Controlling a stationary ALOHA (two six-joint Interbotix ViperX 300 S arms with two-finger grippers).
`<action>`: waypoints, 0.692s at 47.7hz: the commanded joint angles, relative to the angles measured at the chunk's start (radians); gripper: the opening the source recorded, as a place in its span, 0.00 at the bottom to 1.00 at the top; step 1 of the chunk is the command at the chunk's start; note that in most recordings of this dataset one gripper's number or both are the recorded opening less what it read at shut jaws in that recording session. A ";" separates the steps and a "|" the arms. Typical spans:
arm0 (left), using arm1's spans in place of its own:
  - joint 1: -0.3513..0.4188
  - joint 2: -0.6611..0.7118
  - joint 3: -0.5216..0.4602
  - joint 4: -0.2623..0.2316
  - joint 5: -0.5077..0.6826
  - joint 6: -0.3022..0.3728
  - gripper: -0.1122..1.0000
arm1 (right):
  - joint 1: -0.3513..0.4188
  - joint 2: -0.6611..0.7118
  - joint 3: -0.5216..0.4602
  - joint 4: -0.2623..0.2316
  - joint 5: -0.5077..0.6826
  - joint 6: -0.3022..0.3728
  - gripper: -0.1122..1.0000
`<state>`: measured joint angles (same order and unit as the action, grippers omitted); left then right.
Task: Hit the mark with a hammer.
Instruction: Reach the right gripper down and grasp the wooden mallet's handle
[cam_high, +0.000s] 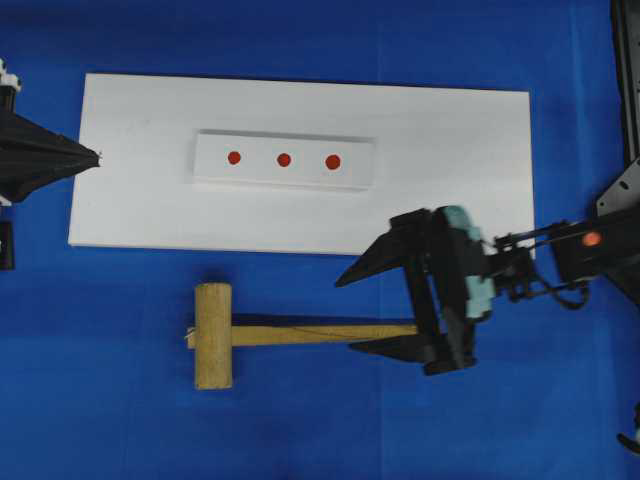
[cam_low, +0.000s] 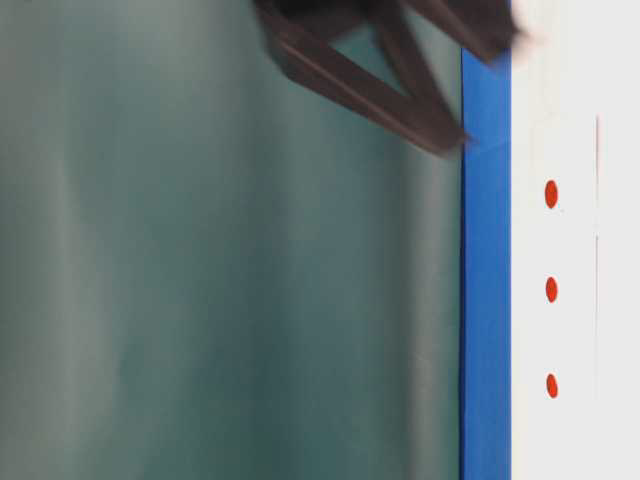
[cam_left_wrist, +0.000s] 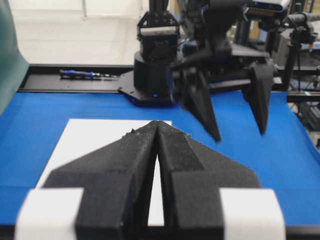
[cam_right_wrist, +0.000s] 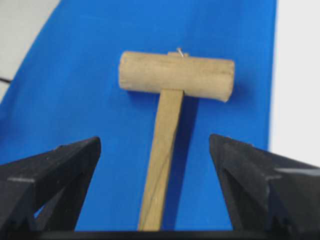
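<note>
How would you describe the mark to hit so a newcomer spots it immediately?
Find the white board on the blue table cover, then the raised white strip on it. Of its three red dots, the mark is the middle one, between both end dots.

A blue-covered table carried a flat white board, and the wooden hammer lay just beside the board's near edge.
</note>
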<state>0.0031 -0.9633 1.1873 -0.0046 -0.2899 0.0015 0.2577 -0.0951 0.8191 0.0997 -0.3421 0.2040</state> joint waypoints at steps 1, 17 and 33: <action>-0.002 0.008 -0.009 -0.002 -0.008 0.002 0.10 | 0.012 0.081 -0.035 0.051 -0.084 0.000 0.87; 0.000 0.009 0.000 -0.003 -0.008 0.000 0.10 | 0.057 0.328 -0.127 0.187 -0.160 -0.002 0.87; -0.002 0.008 0.005 -0.003 -0.005 -0.005 0.10 | 0.064 0.433 -0.172 0.222 -0.158 -0.002 0.87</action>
<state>0.0031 -0.9618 1.2011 -0.0061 -0.2899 -0.0015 0.3191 0.3451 0.6642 0.3175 -0.4924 0.1994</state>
